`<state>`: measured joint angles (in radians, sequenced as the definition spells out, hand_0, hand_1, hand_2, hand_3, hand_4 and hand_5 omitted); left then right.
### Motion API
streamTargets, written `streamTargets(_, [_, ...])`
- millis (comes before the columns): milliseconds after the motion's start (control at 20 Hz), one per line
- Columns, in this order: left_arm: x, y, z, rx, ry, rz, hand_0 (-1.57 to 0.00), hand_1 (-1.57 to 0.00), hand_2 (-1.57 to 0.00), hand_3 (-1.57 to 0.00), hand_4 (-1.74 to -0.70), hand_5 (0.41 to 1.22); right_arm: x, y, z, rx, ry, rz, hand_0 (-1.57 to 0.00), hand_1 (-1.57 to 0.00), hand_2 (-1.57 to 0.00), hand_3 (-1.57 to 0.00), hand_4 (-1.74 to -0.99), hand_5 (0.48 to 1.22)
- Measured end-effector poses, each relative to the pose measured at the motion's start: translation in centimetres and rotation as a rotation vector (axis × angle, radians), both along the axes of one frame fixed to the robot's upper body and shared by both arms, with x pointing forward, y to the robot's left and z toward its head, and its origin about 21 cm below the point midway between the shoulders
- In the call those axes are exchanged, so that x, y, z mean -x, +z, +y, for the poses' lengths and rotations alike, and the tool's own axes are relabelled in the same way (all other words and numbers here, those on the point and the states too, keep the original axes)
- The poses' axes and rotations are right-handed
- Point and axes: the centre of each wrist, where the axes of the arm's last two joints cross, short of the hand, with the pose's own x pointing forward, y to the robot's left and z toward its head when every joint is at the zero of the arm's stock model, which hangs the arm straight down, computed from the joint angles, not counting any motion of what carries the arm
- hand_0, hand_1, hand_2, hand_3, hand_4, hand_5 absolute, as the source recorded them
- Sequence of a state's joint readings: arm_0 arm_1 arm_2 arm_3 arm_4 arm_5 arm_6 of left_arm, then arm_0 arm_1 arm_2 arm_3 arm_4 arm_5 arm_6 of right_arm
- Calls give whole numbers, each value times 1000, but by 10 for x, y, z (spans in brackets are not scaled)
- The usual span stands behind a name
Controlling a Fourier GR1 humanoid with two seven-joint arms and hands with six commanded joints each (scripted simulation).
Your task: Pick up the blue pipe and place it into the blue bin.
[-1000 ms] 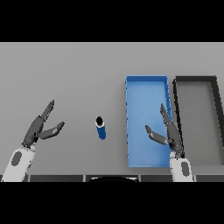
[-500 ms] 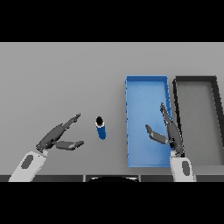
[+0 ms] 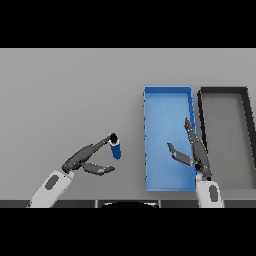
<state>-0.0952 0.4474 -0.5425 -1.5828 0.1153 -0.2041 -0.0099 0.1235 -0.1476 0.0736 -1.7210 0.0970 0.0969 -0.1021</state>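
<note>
The blue pipe (image 3: 115,147) stands upright on the grey table, a short cylinder with a dark top, left of the blue bin (image 3: 168,102). My left hand (image 3: 85,157) lies just left of the pipe, open, with its fingertips reaching the pipe's top and its thumb stretched out below. It does not hold the pipe. My right hand (image 3: 194,151) hovers open over the bin's right half, fingers pointing away from me and thumb to the left.
A black bin (image 3: 223,93) stands directly right of the blue one, their walls nearly touching. Bare grey table spreads to the left and beyond the pipe.
My left hand has swung right across the table from the far left until its fingers reach the pipe. The right hand, pipe and bins have stayed put.
</note>
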Motion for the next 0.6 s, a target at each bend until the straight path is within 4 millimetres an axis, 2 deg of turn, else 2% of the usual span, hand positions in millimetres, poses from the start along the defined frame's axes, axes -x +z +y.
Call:
streamTargets(100, [-7,-4,-18,7,-10,27,1,1,1,1,-1118,450,-1,-1,3,-4,-10,12,1,1,1,1,-1273,607])
streamTargets(350, [-18,-22,-43,-6,-29,5,1,1,1,1,-1075,445,2,-2,-3,0,-11,7,1,1,1,1,-1267,598])
streamTargets(500, [-28,-22,-50,78,-48,-9,1,1,-19,-18,-1109,507,6,-4,-2,-10,-15,5,1,1,1,1,-1267,600])
streamTargets(550, [-29,-27,-56,96,-40,7,1,-33,-114,-96,-1141,550,7,-3,-3,-13,-11,-3,1,1,1,1,-1266,601])
streamTargets(600, [-31,-27,-59,128,-40,9,-17,-160,-290,-255,-1208,607,4,-3,-3,-5,-17,16,1,1,1,1,-1261,600])
